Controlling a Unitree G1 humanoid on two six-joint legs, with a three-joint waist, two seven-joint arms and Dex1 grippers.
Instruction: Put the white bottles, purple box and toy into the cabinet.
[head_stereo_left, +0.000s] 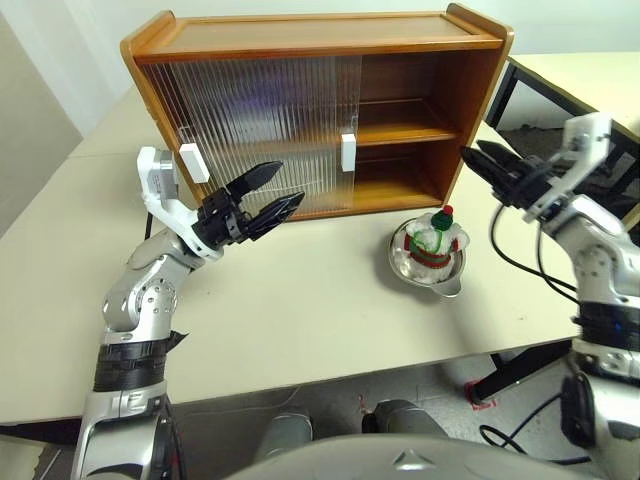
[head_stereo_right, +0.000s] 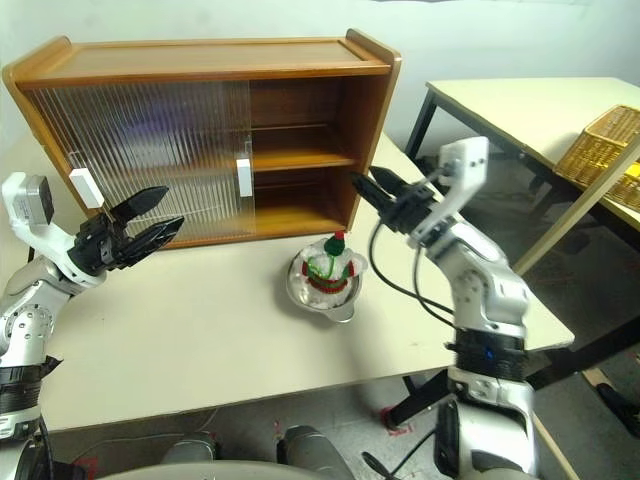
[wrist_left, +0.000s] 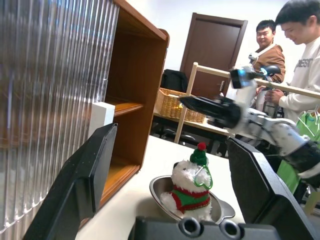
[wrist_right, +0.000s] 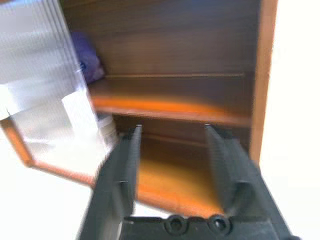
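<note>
The wooden cabinet (head_stereo_left: 400, 45) stands at the back of the table, its ribbed sliding doors (head_stereo_left: 260, 125) covering the left part and the right part open. The purple box (wrist_right: 87, 62) lies on the upper shelf behind a door, and a white bottle (wrist_right: 106, 129) stands on the lower shelf by the door's edge. The toy (head_stereo_left: 432, 238), white plush with a red-and-green scarf and hat, sits in a metal bowl (head_stereo_left: 400, 262) in front of the open side. My left gripper (head_stereo_left: 288, 185) is open in front of the doors. My right gripper (head_stereo_left: 470, 150) is open and empty, near the cabinet's right wall, above and right of the toy.
A second table (head_stereo_right: 520, 110) stands to the right with a wicker basket (head_stereo_right: 610, 140) on it. Two people (wrist_left: 300, 60) stand beyond the table in the left wrist view. Black cables (head_stereo_left: 520, 265) hang from my right arm over the table's right edge.
</note>
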